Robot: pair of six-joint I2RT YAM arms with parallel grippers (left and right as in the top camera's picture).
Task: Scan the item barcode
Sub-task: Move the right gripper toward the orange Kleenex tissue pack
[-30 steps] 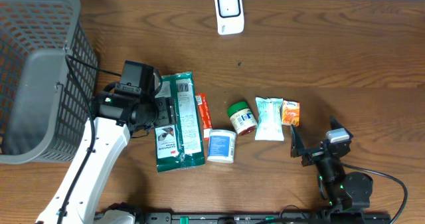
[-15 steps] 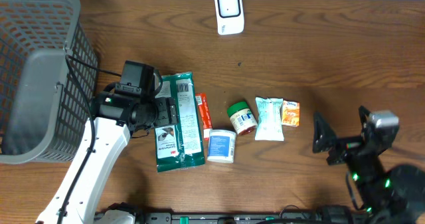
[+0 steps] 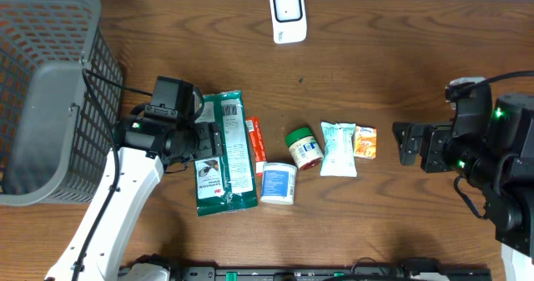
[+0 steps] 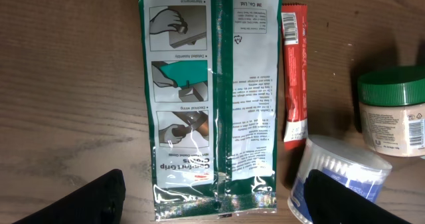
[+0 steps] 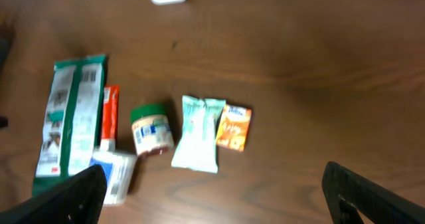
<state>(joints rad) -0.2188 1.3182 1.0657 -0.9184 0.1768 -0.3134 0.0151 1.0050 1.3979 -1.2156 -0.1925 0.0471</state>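
Toward the table's front edge, left of middle: green pouch (image 3: pixel 224 152) flat, printed side up, left gripper (image 4: pixel 216 184) spread wide over it, clamping nothing. Just right, in a row: red stick (image 3: pixel 254 143), white tub (image 3: pixel 278 183), green-lidded jar (image 3: pixel 304 148), pale packet (image 3: pixel 338 148), orange packet (image 3: pixel 365 141). Near the right edge: right gripper (image 3: pixel 403 143), likewise wide, empty. At the far edge: white scanner (image 3: pixel 288 14).

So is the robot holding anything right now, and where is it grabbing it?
Nothing is held. The left gripper is open above the green packet, and the right gripper is open above the table.
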